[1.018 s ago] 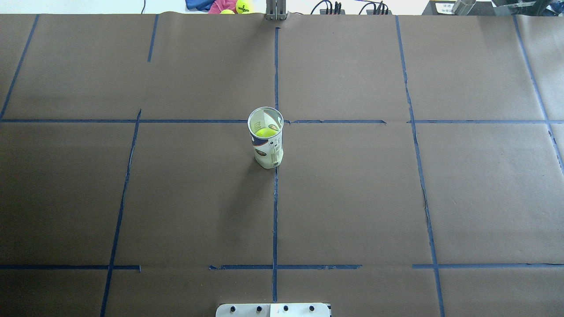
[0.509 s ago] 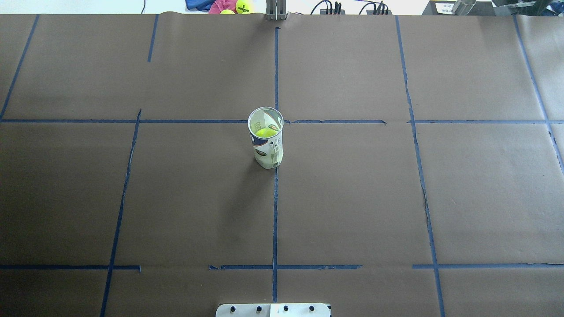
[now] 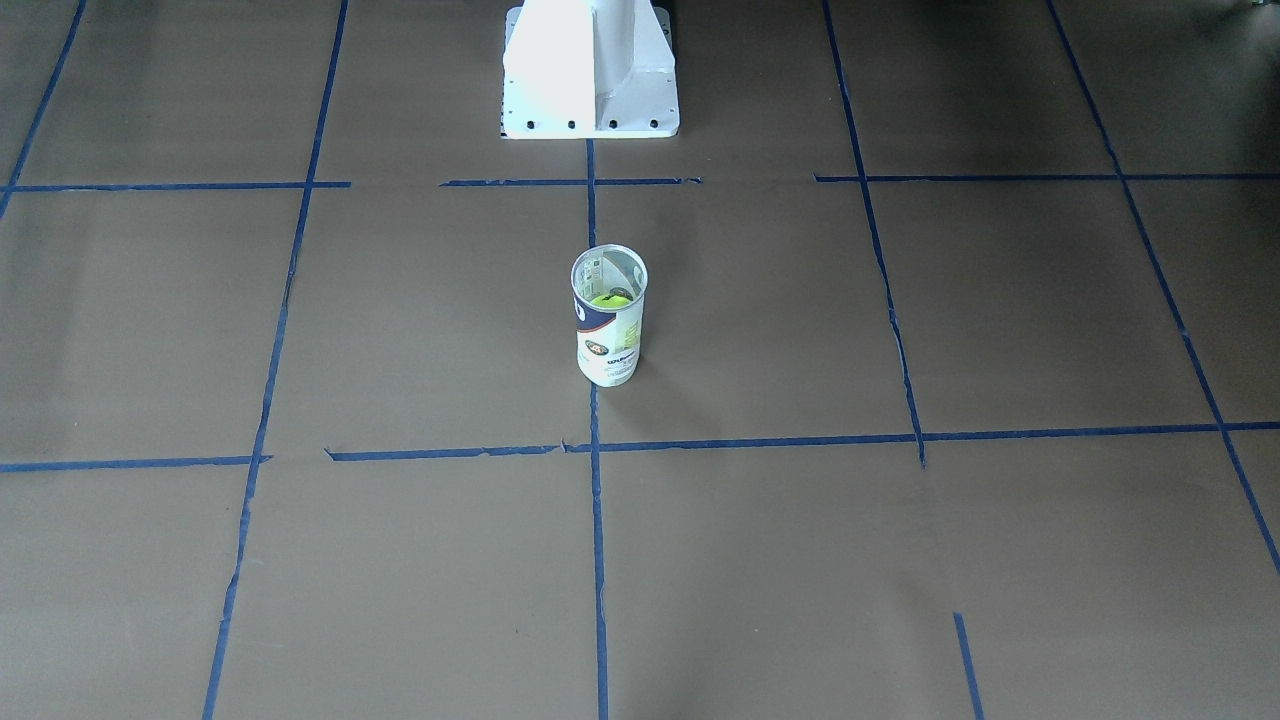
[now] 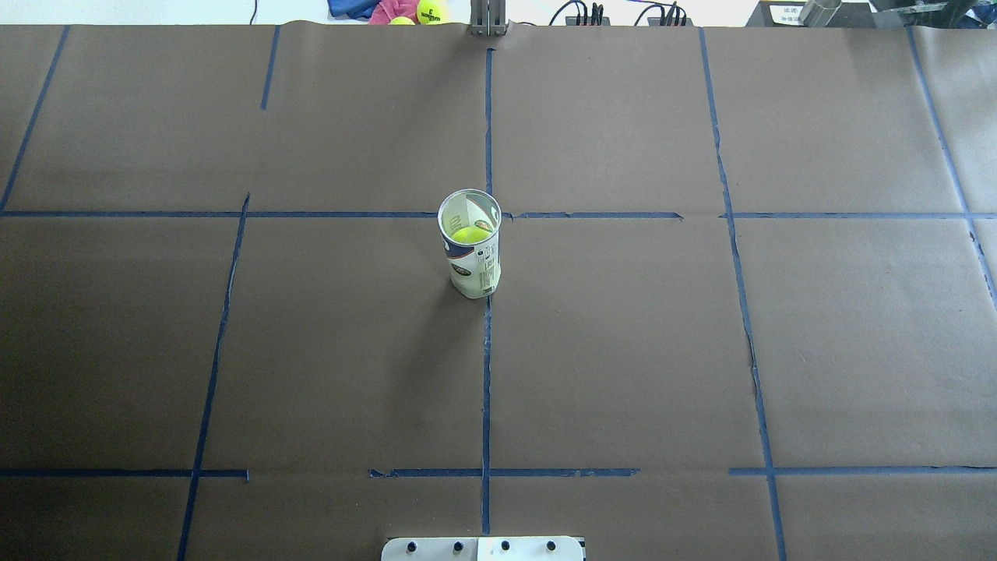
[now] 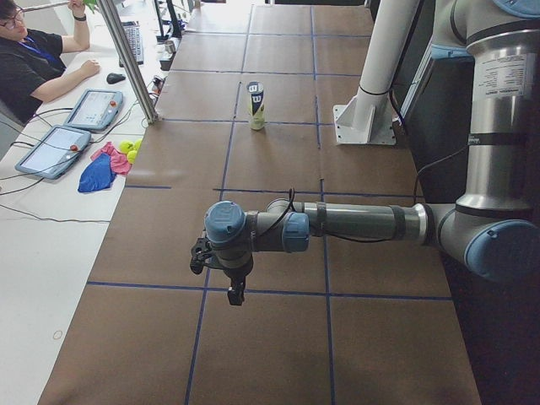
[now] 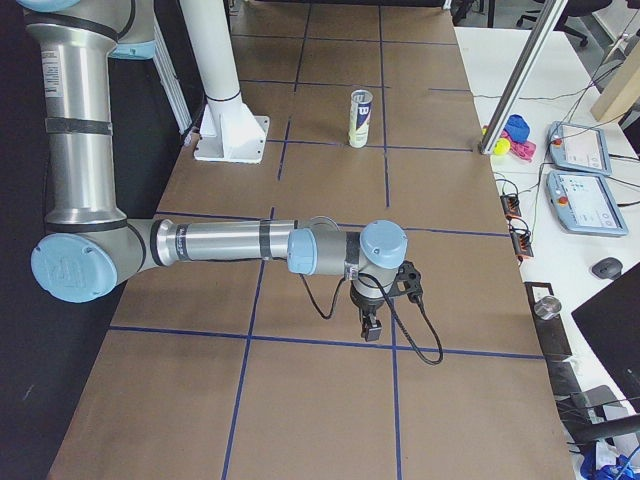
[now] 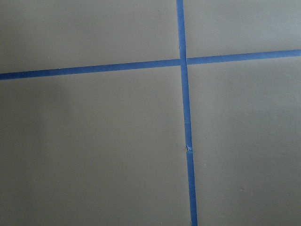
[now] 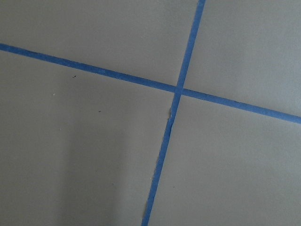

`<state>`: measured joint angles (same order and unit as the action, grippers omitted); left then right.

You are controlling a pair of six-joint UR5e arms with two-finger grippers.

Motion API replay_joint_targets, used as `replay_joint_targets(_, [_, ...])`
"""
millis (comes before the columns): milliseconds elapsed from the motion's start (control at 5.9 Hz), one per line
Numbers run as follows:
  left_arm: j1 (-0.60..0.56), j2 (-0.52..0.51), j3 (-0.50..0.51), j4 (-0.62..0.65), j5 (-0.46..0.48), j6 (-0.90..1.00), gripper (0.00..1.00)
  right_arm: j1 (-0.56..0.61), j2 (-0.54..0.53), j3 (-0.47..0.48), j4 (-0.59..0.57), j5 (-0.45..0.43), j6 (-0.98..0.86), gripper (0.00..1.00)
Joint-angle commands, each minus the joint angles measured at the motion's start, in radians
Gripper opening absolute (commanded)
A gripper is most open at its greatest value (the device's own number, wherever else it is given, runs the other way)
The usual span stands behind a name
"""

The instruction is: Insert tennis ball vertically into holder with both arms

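Observation:
The holder (image 4: 472, 261), a clear can with a white and navy label, stands upright at the table's middle, mouth up. The tennis ball (image 4: 470, 233) sits inside it, below the rim; it also shows in the front-facing view (image 3: 610, 299) inside the holder (image 3: 608, 340). My left gripper (image 5: 235, 294) hangs over the table's left end, far from the holder (image 5: 256, 105); I cannot tell if it is open or shut. My right gripper (image 6: 370, 328) hangs over the right end, far from the holder (image 6: 359, 118); I cannot tell its state either. Both wrist views show only brown paper and blue tape.
The white pedestal base (image 3: 590, 70) stands at the robot's side of the table. Spare tennis balls and cloths (image 4: 417, 11) lie beyond the far edge. An operator (image 5: 34, 59), tablets (image 5: 91, 108) and a metal post (image 5: 126, 59) are on the far side.

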<state>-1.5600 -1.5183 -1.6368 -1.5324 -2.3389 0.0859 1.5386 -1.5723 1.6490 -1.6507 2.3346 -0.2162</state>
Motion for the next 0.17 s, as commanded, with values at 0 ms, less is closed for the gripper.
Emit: replay_joint_targets(0, [0.0, 0.001, 0.0, 0.0, 0.001, 0.0, 1.0, 0.0, 0.0, 0.0, 0.0, -0.001, 0.0, 1.0])
